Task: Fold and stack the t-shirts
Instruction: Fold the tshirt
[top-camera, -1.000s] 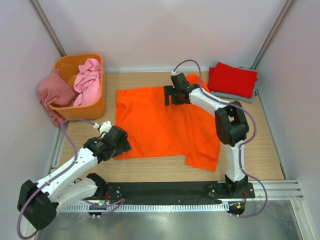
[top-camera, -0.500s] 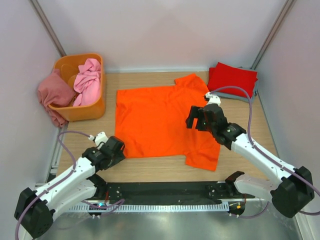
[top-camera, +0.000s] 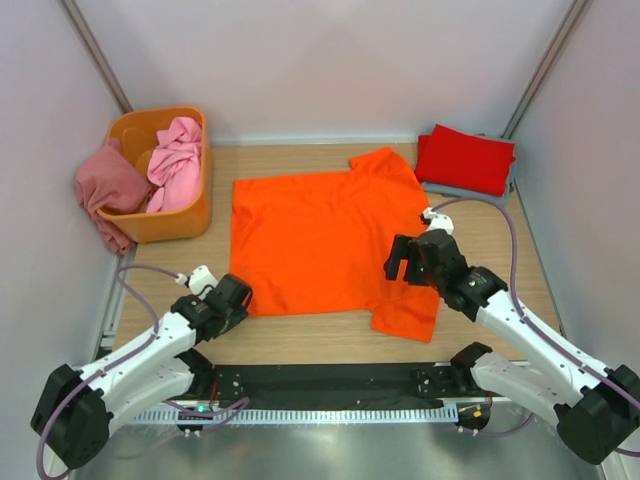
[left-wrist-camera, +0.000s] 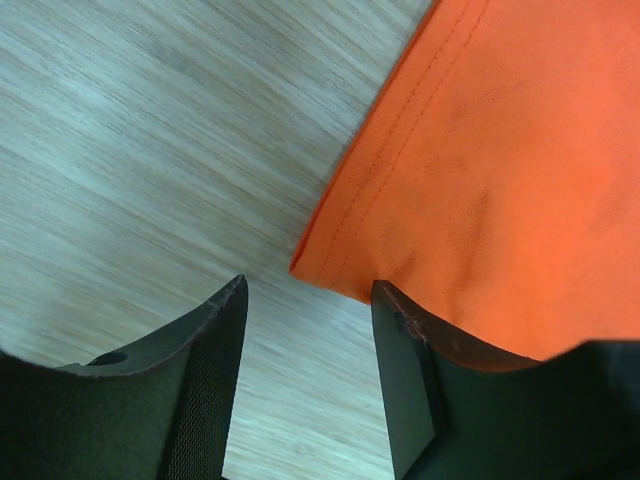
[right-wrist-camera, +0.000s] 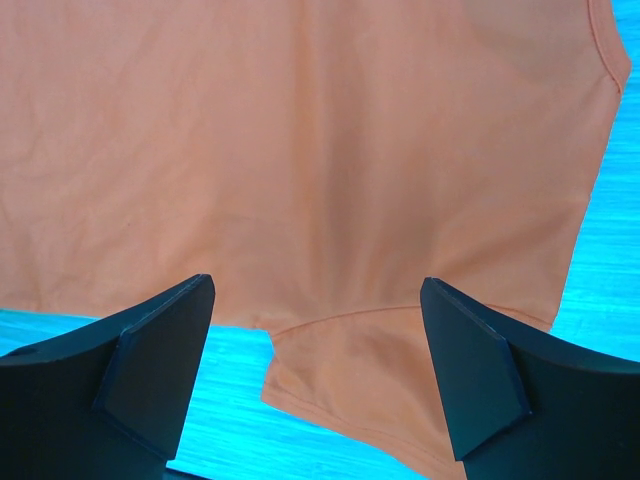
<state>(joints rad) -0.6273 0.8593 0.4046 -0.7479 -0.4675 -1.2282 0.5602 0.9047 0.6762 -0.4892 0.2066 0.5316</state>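
Both arms have drawn back to the near hem of the bright orange cloth t-shirt (top-camera: 310, 240) lying flat: left gripper (top-camera: 238, 298), jaws half-narrowed and empty, faces its near-left corner; right gripper (top-camera: 403, 262) gapes above its near-right sleeve.

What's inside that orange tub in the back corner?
A light pink t-shirt lies bunched in the orange tub, and a dusty rose t-shirt hangs over its left rim. Anything beneath them is hidden.
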